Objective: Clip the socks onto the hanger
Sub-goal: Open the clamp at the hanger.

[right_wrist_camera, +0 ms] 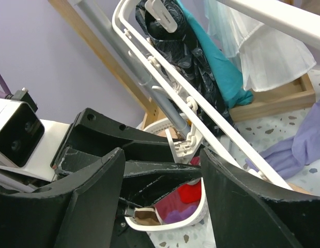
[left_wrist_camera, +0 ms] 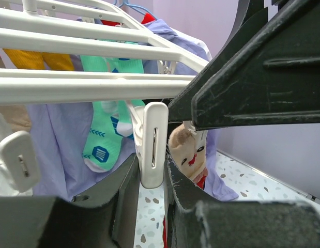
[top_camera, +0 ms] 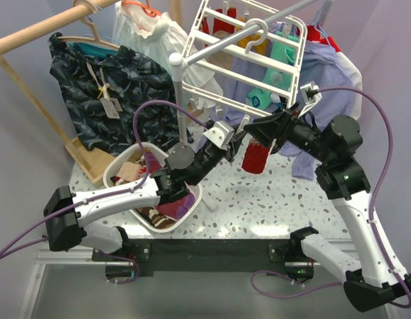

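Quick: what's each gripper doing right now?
Left gripper: closed on a hanger clip.
Right gripper: open, nothing seen gripped; a red sock hangs close by.

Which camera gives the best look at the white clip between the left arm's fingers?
The left wrist view: the clip hangs upright from the hanger, centred, with the left gripper closed on its sides. In the top view the arms hide part of it. The right wrist view shows only what may be its top.

A white basket (top_camera: 111, 171) of clothes sits near a dark garment (top_camera: 119, 86) hanging from a wooden rail (top_camera: 39, 31).
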